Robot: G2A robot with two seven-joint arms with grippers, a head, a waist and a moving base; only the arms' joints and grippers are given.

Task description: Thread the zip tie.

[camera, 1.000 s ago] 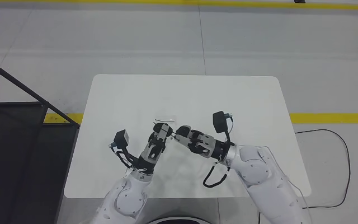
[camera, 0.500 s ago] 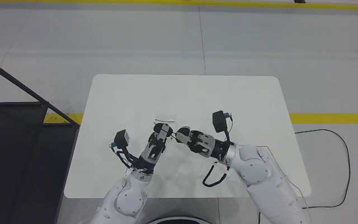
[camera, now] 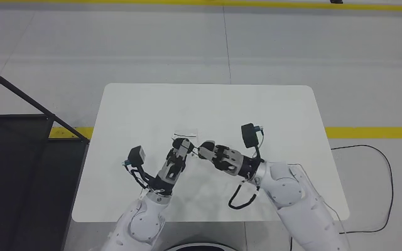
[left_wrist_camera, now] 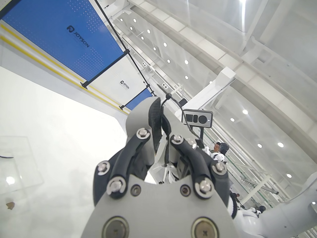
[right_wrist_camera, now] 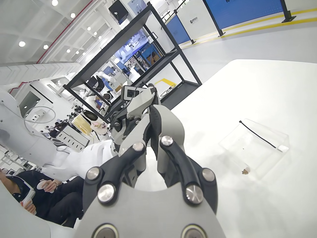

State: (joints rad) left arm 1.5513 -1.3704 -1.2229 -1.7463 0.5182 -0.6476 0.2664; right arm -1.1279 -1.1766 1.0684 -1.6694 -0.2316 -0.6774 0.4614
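The tie (left_wrist_camera: 168,97) is being held in the air above the table (camera: 270,119), about midway between its left and right edges and somewhat nearer its front edge than its far one. It is being released from between the black pads of the left gripper (left_wrist_camera: 158,116), whose fingers are being eased apart. The tie's head is being carried just past the fingertips. From the head, the thin strand is being bent away to one side, while another length is being run back between the fingers toward the palm. The right gripper (right_wrist_camera: 153,111) is being held nose to nose with the left one, just beside it, with its fingers drawn tightly together. Whether the strand is being caught between them cannot be told. Just beyond the two grippers, toward the table's far edge, a clear tray (right_wrist_camera: 262,156) is being supported flat on the table near its middle. A spare tie (right_wrist_camera: 257,134) is being carried on the tray, lying straight across it and apart from both grippers. A small brown scrap (right_wrist_camera: 245,171) is also being shown at the tray's edge, on the side nearer the grippers, though whether it is lying inside the tray or just outside cannot be told.
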